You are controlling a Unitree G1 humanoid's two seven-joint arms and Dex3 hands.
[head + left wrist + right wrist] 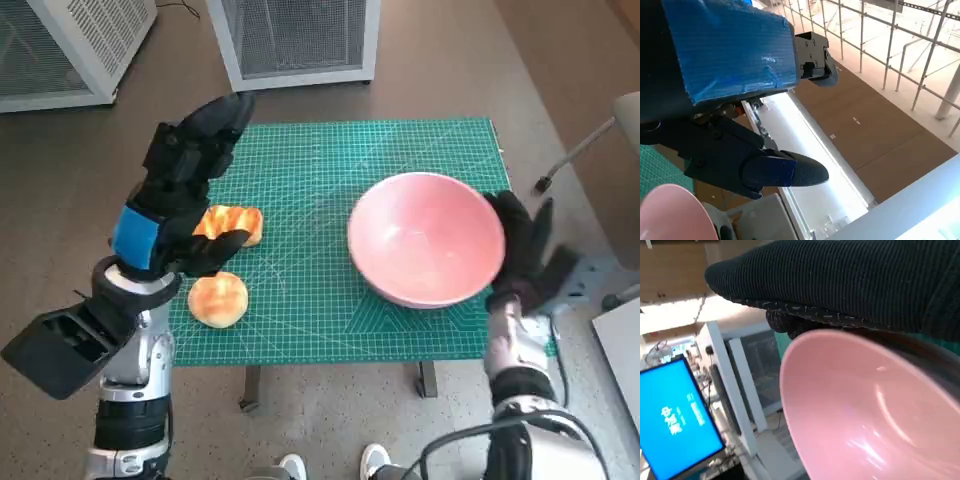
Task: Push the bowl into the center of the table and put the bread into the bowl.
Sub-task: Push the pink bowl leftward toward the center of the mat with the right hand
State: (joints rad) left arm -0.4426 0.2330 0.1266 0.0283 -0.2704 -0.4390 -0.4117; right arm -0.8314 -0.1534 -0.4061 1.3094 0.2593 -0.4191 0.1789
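A lab or test room: a green cutting mat [330, 250] covers the small table, white mesh cabinets [295, 40] stand behind, and a blue screen [677, 420] glows

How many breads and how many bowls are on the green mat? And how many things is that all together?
Bread: 2, one roll at the mat's near edge and one piece behind it, partly hidden by the left robot hand
Pink bowl: 1
Total: 3 things on the green mat
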